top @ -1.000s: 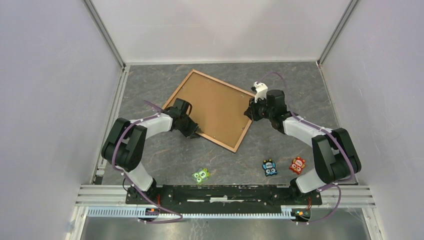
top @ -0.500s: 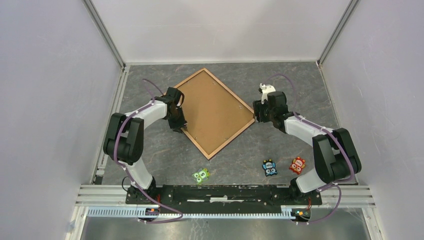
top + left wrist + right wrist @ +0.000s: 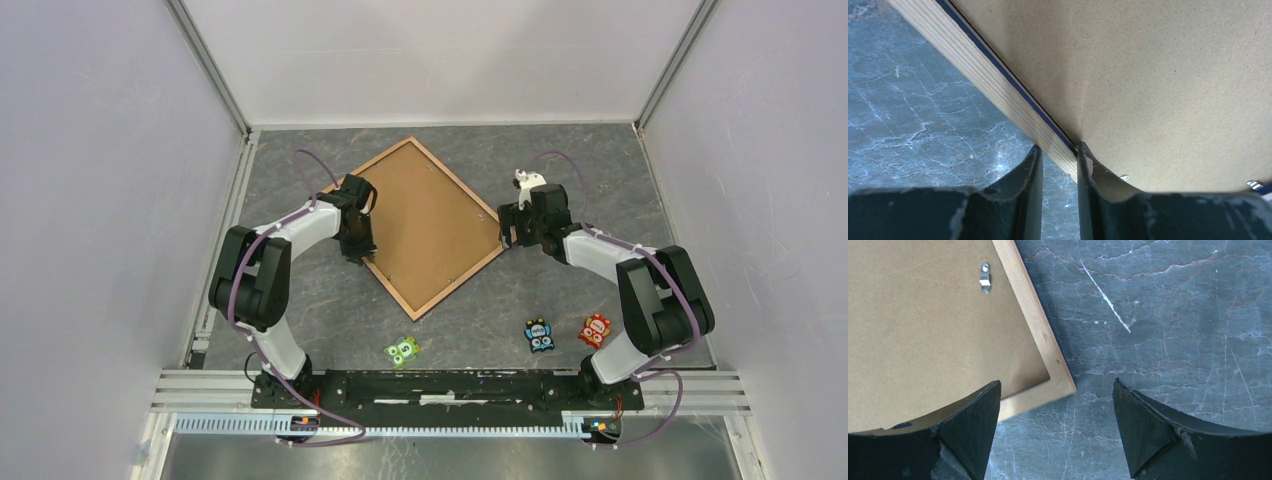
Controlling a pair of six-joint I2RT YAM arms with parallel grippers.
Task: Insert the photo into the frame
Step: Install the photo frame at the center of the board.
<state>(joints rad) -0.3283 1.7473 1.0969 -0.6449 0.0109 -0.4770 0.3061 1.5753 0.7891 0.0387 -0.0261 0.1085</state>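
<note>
Seen from above, the frame lies flat and back-up on a grey marbled table. It is turned like a diamond, with corners at 12, 3, 6 and 9 o'clock. A brown backing board fills its opening, so only the light wood rails show as a thin border.

The left gripper is at about 8 o'clock on the frame, clenched across the lower-left rail. In the left wrist view its two dark fingers straddle that rail, one on the table side and one on the board side. A dark blue line runs along the rail's inner edge.

The right gripper is at the frame's 3 o'clock corner, released and spread wide. In the right wrist view that corner sits between the parted fingers and touches neither, with bare table on the right. A small metal tab lies on the board just inside the rail.

Three small toys sit towards the near edge, the green one close to the frame's 6 o'clock corner and the other two well apart from it. A green toy is at 6 o'clock, and a blue toy and a red toy are at about 4 o'clock (these two side by side).

Open table surrounds the frame on every side, widest at 3 o'clock. The 12 o'clock corner comes nearest the back wall.
</note>
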